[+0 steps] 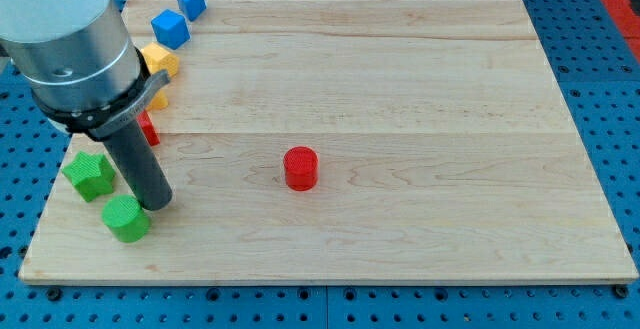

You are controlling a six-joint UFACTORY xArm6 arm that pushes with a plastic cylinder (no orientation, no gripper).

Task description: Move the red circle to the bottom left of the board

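Observation:
The red circle [300, 167] is a short red cylinder lying near the middle of the wooden board [400, 89]. My tip [156, 205] rests on the board at the view's lower left, well to the left of the red circle and apart from it. The tip stands just above and right of a green round block [126, 218], close to it; I cannot tell if they touch. A green star-like block [89, 174] lies left of the rod.
Along the board's left edge lie a blue cube, a blue triangular block, a yellow block [160, 62] and a red block [148, 129] partly hidden by the arm. The blue perforated table [600, 89] surrounds the board.

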